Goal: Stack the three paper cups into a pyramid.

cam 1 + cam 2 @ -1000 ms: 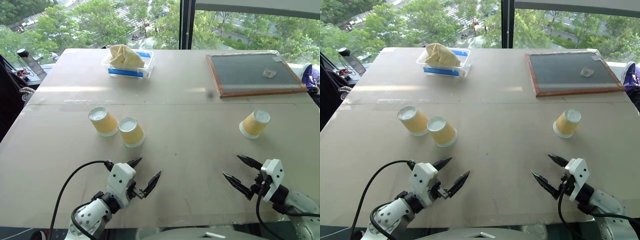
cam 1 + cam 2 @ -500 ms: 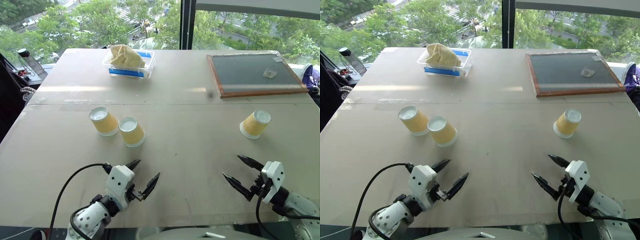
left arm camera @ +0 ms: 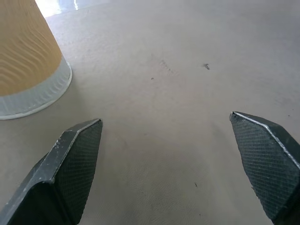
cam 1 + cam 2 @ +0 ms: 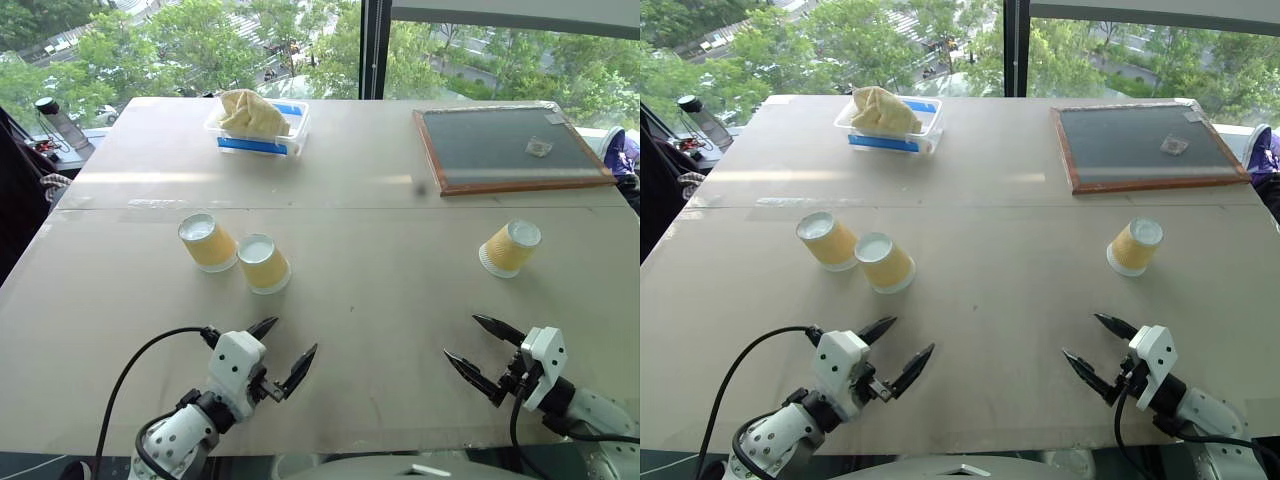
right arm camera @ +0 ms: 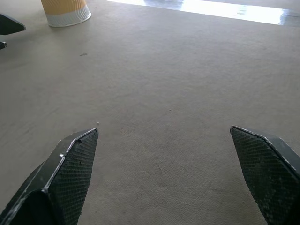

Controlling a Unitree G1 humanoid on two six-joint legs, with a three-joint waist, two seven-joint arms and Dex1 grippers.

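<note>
— Left gripper (image 4: 282, 347)? 
— Wide open, holding nothing, low over the table (image 4: 380, 300).
— Right gripper (image 4: 482, 350)?
— Wide open too, empty.
— Cups?
— Upside down. Two (image 4: 208, 242) (image 4: 263, 263) side by side past the left gripper, one (image 4: 509, 248) alone past the right.
— Farther back?
— Tub (image 4: 257, 127) with a cloth, and a framed board (image 4: 508, 148).

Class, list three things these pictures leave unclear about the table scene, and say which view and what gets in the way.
- Small pale object on the wooden-framed dark board, left eye view: too small to identify.
- Clear plastic tub: crumpled beige material hides its inside.
- Yellow-orange paper cup, left wrist view: its upper part is cut off by the picture's edge.
</note>
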